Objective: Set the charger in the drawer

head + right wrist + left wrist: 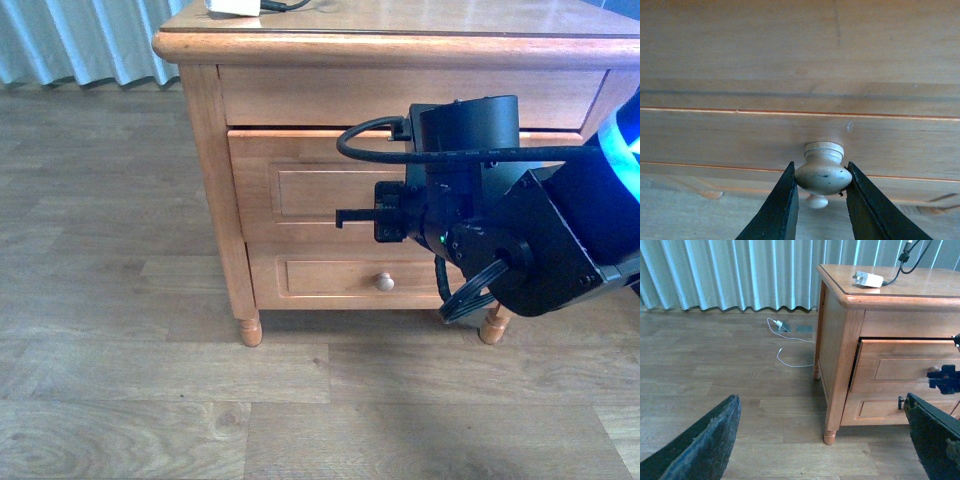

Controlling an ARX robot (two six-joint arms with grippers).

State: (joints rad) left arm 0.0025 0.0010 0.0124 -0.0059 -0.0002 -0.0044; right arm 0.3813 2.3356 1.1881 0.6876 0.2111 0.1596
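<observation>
The white charger [868, 279] lies on top of the wooden nightstand [920, 290] with its black cable running off behind; its edge shows in the front view [234, 8]. The upper drawer [310, 190] stands pulled out a little; it also shows in the left wrist view [900, 365]. My right gripper [821, 176] is shut on the drawer's pale round knob [822, 172], its fingers [782, 205] pressing both sides. In the front view the right arm [470, 220] hides the knob. My left gripper [822, 440] is open and empty, low over the floor to the nightstand's left.
The lower drawer [330, 277] with its own knob [385, 282] is closed beneath. A white cable and small adapter [782, 326] lie on the wood floor by the curtain [730, 275]. The nightstand's leg [829, 436] stands near my left gripper.
</observation>
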